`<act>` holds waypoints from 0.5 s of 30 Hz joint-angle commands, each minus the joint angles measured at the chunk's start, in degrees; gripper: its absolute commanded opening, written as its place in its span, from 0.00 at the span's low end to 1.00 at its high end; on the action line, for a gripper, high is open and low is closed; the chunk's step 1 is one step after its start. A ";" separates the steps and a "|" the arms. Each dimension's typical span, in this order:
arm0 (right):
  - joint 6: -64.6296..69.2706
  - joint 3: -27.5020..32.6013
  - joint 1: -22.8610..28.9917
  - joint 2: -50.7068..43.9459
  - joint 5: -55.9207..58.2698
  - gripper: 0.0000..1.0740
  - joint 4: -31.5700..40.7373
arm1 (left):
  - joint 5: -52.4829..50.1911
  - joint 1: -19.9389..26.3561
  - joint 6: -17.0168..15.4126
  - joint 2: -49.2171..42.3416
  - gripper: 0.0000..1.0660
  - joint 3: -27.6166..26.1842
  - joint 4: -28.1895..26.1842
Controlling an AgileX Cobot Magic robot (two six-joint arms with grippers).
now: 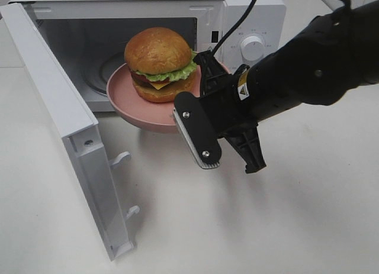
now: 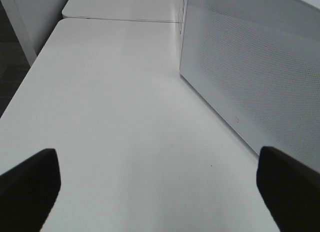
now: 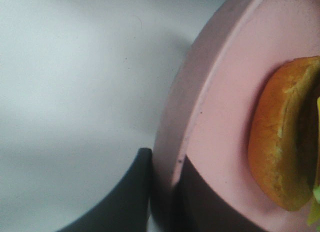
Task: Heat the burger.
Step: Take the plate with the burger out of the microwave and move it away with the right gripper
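Note:
The burger point(image 1: 157, 52), with a glossy brown bun, lettuce and cheese, sits on a pink plate point(image 1: 127, 99) held in the air at the mouth of the open microwave point(image 1: 249, 13). My right gripper point(image 1: 207, 79) is shut on the plate's right rim. In the right wrist view, one dark finger point(image 3: 120, 207) lies under the plate point(image 3: 220, 91) and the other on top, with the burger point(image 3: 280, 142) close by. My left gripper point(image 2: 160, 192) is open and holds nothing, hovering over the white table point(image 2: 125, 117) beside the microwave door point(image 2: 250, 66).
The microwave door point(image 1: 65, 120) swings out to the left toward the table's front, its latch hooks facing right. The cavity point(image 1: 89, 49) lies behind the plate. A control knob point(image 1: 253, 48) sits on the right panel. The right arm's cable runs over the microwave's top.

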 commanded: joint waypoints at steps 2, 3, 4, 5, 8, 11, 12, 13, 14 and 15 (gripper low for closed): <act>1.60 1.78 -0.97 -4.58 -3.27 0.00 0.11 | -0.40 0.00 0.23 -1.03 0.94 0.17 -0.23; 1.60 3.50 -0.97 -6.53 -3.15 0.00 0.11 | -0.40 0.00 0.23 -1.03 0.94 0.17 -0.23; 1.60 3.50 -0.97 -6.53 -3.15 0.00 0.11 | -0.40 0.00 0.23 -1.03 0.94 0.17 -0.23; 1.60 5.56 -0.97 -8.77 -2.81 0.00 0.11 | -0.40 0.00 0.23 -1.03 0.94 0.17 -0.23; 1.89 8.59 -0.97 -12.20 -2.01 0.00 0.11 | -0.40 0.00 0.23 -1.03 0.94 0.17 -0.23; 2.18 11.63 -0.97 -16.04 -1.09 0.00 0.11 | -0.40 0.00 0.23 -1.03 0.94 0.17 -0.23; 2.18 11.63 -0.97 -16.04 -1.09 0.00 0.11 | -0.40 0.00 0.23 -1.03 0.94 0.17 -0.23; 2.75 13.81 -0.97 -19.02 -0.17 0.00 0.11 | -0.40 0.00 0.23 -1.03 0.94 0.17 -0.23; 3.09 14.67 -0.97 -20.17 0.23 0.00 0.11 | -0.40 0.00 0.23 -1.03 0.94 0.17 -0.23; 3.09 14.67 -0.97 -20.17 0.23 0.00 0.11 | -0.40 0.00 0.23 -1.03 0.94 0.17 -0.23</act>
